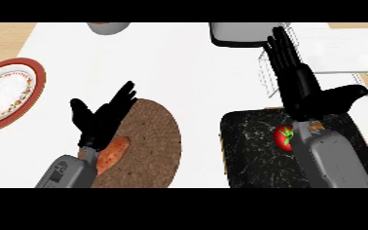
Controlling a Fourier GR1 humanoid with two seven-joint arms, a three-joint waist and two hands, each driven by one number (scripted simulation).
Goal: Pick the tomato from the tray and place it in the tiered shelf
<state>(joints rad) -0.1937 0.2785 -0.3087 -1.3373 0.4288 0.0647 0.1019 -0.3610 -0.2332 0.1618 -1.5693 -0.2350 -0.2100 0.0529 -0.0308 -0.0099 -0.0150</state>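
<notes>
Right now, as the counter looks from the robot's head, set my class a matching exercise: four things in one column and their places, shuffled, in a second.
Things
1. tomato
2. orange vegetable
3. plate
4. right hand

Places
A. at the view's left edge
B. on the black tray
C. fingers straight, stretched toward the wire shelf
D. on the round brown mat

Pairs: 1-B, 2-D, 3-A, 4-C
</notes>
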